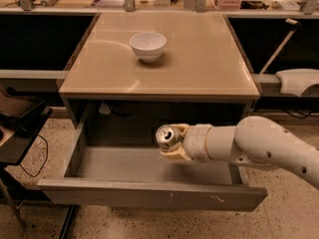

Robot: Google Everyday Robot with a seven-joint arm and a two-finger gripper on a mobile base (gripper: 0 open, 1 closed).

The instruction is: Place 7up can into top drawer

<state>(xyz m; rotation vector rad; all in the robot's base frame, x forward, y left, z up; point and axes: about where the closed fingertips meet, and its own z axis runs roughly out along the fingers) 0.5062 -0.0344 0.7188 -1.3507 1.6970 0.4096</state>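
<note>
The 7up can [166,137] lies sideways in my gripper [174,142], its silver top with pull tab facing the camera. The gripper is shut on the can and holds it above the open top drawer [149,193], over the right half of its grey inside. My white arm [259,146] reaches in from the right. The drawer is pulled out below the tan tabletop [199,59]. Its flat front panel shows small white scuffs.
A white bowl [148,45] stands on the tabletop near its back middle. Dark desks flank the table on both sides. A black chair [15,123] and a cable are at the left. The floor is speckled.
</note>
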